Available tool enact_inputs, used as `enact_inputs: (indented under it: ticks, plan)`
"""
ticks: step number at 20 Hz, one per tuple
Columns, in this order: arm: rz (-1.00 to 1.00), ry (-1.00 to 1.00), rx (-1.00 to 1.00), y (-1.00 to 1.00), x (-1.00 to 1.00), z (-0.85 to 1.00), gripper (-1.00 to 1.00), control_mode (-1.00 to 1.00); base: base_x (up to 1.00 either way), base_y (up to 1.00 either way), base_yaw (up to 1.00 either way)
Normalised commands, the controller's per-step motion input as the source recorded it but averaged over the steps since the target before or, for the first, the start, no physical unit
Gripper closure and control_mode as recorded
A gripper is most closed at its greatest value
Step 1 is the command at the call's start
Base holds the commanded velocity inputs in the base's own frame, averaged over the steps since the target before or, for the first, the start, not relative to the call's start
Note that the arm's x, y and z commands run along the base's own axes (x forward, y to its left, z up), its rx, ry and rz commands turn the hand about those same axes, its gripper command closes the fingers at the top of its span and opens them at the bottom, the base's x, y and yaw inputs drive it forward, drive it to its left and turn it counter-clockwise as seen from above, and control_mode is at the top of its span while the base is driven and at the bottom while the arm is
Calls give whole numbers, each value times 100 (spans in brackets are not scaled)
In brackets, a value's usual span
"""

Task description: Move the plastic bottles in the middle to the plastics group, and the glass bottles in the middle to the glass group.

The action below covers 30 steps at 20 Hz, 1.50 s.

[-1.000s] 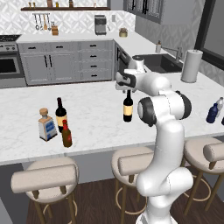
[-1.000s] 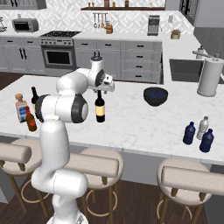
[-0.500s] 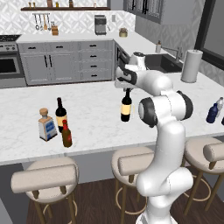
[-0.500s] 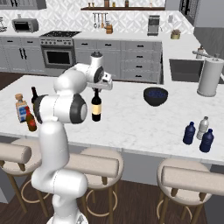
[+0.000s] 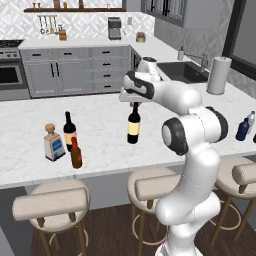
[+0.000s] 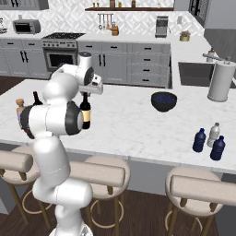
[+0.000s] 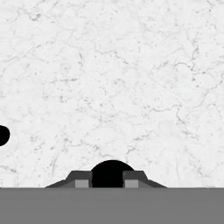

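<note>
Gripper [image 5: 135,103] of mine clamps the wine bottle [image 5: 133,125] by its neck (upright), mid-counter [image 5: 100,115], right of the glass group.

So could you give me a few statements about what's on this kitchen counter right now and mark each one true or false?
1. The pincer is shut on the neck of a tall wine bottle. True.
2. That wine bottle lies on its side. False: it is upright under the pincer.
3. A dark bowl sits on the counter near the sink. True.
4. The squat blue-labelled bottle stands alone. False: another wine bottle and a small brown bottle stand beside it.
5. The small bottles at the counter's far right number three. True.
</note>
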Motion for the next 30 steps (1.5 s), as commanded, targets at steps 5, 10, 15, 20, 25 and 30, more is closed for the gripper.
enact_inputs:
  ticks: [5, 10, 15, 20, 25, 30]
  plan:
    - [8, 0, 0, 90, -35, 7, 100, -100, 0, 0, 0]
    - [12, 0, 0, 88, -12, 1, 100, -100, 0, 0, 0]
    - [13, 0, 0, 57, 14, 0, 100, -100, 0, 0, 0]
    - [11, 0, 0, 58, 5, -4, 100, -100, 0, 0, 0]
    - [9, 0, 2, 55, 1, 0, 100, -100, 0, 0, 0]
    - [6, -1, 2, 47, 1, -12, 100, -100, 0, 0, 0]
